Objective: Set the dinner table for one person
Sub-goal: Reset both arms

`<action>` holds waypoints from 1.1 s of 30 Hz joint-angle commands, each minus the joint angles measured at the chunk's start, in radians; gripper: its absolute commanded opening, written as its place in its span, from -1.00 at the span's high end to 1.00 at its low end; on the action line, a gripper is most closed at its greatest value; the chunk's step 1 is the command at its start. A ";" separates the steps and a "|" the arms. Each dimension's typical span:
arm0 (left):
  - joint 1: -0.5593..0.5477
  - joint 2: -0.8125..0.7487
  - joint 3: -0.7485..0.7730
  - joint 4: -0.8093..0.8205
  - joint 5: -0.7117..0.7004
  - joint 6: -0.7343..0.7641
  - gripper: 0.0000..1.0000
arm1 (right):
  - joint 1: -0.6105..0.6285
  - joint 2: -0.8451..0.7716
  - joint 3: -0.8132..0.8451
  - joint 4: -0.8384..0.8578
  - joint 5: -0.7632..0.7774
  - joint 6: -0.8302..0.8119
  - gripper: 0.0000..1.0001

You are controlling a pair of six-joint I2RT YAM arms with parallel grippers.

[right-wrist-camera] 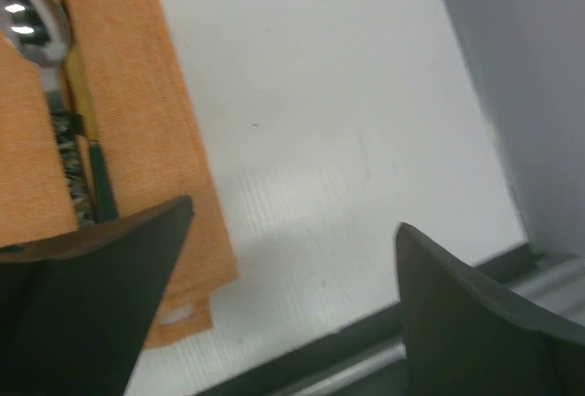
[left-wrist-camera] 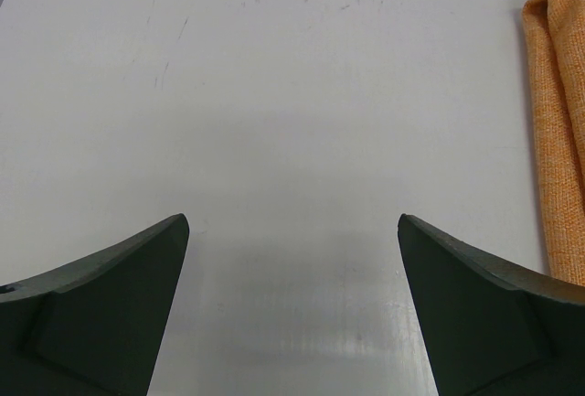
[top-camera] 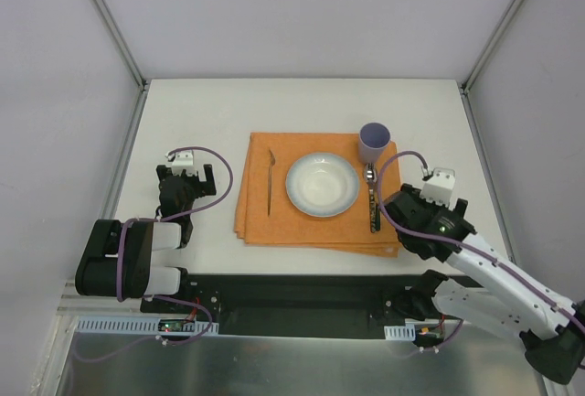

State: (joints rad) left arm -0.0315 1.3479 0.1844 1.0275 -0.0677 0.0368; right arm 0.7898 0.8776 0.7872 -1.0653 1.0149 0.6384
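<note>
The white dinner table [top-camera: 201, 112] carries an orange folded placemat [top-camera: 274, 218]. On the mat sit a white bowl-shaped plate [top-camera: 322, 185], a purple cup [top-camera: 374, 142] at its far right corner, a fork [top-camera: 271, 181] left of the plate and a dark-handled spoon [top-camera: 371, 197] right of it. My left gripper [top-camera: 187, 174] is open and empty over bare table [left-wrist-camera: 292, 94], left of the mat [left-wrist-camera: 558, 94]; its jaws stand wide apart [left-wrist-camera: 292, 218]. My right gripper [top-camera: 402, 206] is open and empty [right-wrist-camera: 294, 215] at the mat's near right corner [right-wrist-camera: 137, 94], just right of the spoon [right-wrist-camera: 37, 26].
Grey walls enclose the table on the left, back and right. The table's near edge [right-wrist-camera: 366, 341] with a dark metal rail lies just below my right gripper. Purple cables loop off both wrists.
</note>
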 commanded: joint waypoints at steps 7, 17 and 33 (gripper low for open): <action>0.005 -0.015 0.010 0.049 0.022 -0.015 -0.99 | -0.181 -0.273 -0.284 0.530 -0.038 -0.426 -0.97; 0.005 -0.016 0.010 0.049 0.022 -0.015 -0.99 | -0.596 -0.008 -0.394 1.146 -0.337 -0.628 -0.98; 0.005 -0.015 0.012 0.051 0.022 -0.015 -0.99 | -0.658 0.388 -0.480 1.855 -0.458 -0.888 -0.83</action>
State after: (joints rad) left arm -0.0315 1.3479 0.1844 1.0279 -0.0673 0.0368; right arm 0.1287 1.2041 0.3225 0.5423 0.5968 -0.1711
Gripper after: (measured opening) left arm 0.993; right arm 0.919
